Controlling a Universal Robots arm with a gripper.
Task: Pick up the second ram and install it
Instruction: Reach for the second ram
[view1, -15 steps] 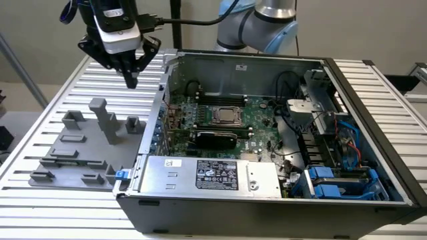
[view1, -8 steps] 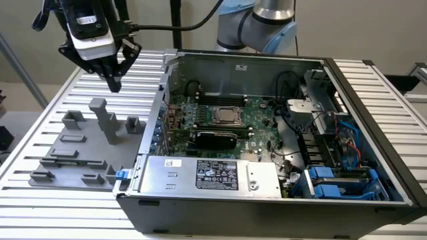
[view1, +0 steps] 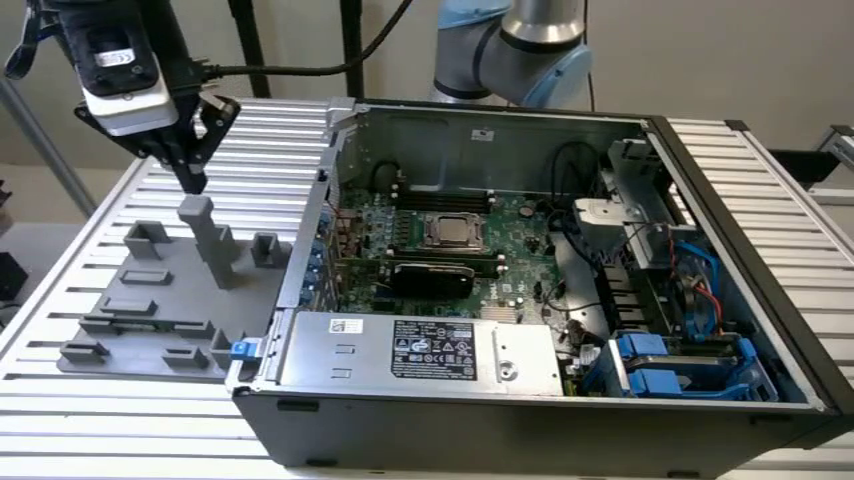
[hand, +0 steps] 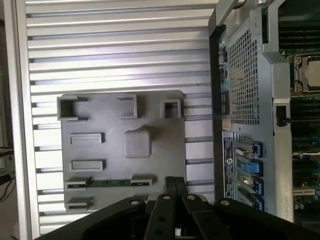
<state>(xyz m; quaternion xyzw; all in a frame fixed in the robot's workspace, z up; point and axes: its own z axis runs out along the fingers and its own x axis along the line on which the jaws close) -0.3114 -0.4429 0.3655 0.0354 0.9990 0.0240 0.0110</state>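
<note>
The gripper (view1: 196, 182) is pinched shut and holds nothing. Below it, a bit aside, the ram (hand: 110, 183) is a thin green stick in the gray tray (hand: 150, 167).

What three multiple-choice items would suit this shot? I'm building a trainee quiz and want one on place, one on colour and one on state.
1. Where does the gripper hang?
A) inside the computer case
B) over the grey fixture tray
C) over the power supply

2. What colour is the second ram?
A) red
B) white
C) green

3. What state is the second ram in?
A) lying in the tray's holders
B) gripped in the air
C) seated in a motherboard slot

Answers:
1. B: the exterior view shows the gripper above the tray.
2. C: the ram shows as a green strip in the wrist view.
3. A: it rests between two holders on the tray.
</note>
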